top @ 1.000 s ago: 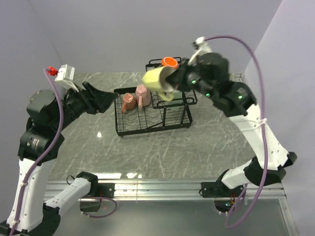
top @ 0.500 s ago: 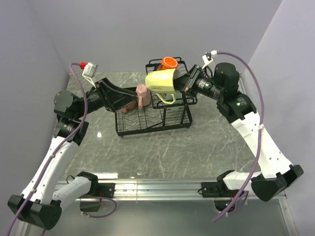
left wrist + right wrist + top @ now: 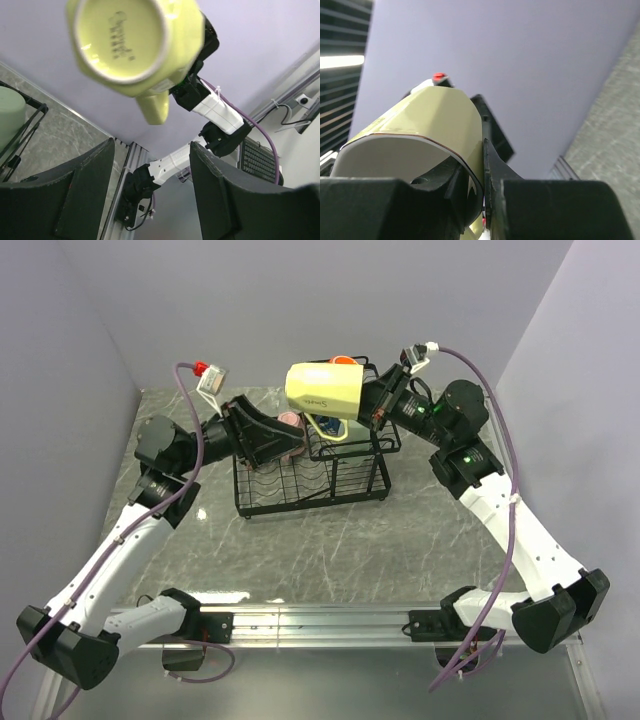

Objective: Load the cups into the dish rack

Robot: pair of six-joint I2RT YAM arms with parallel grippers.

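Observation:
My right gripper [image 3: 367, 401] is shut on the rim wall of the yellow cup [image 3: 323, 390] and holds it on its side in the air above the black wire dish rack [image 3: 300, 492]. In the right wrist view the cup wall [image 3: 420, 130] is pinched between the right gripper's [image 3: 483, 185] fingers. My left gripper [image 3: 281, 443] hangs open over the rack's left part, next to a pink cup [image 3: 289, 420]. From the left wrist view the yellow cup's base [image 3: 125, 40] is above the left gripper [image 3: 152, 195], whose jaws hold nothing. An orange cup [image 3: 343, 361] peeks from the upper basket.
A pale green cup [image 3: 9, 115] shows at the left edge of the left wrist view beside a rack wire [image 3: 31, 117]. Grey walls close in at the back and both sides. The marble table [image 3: 330, 550] runs forward to the metal rail [image 3: 320, 620].
The left arm swung right, bringing its open gripper over the rack's left side. The right gripper raised the yellow cup and moved it left above the rack.

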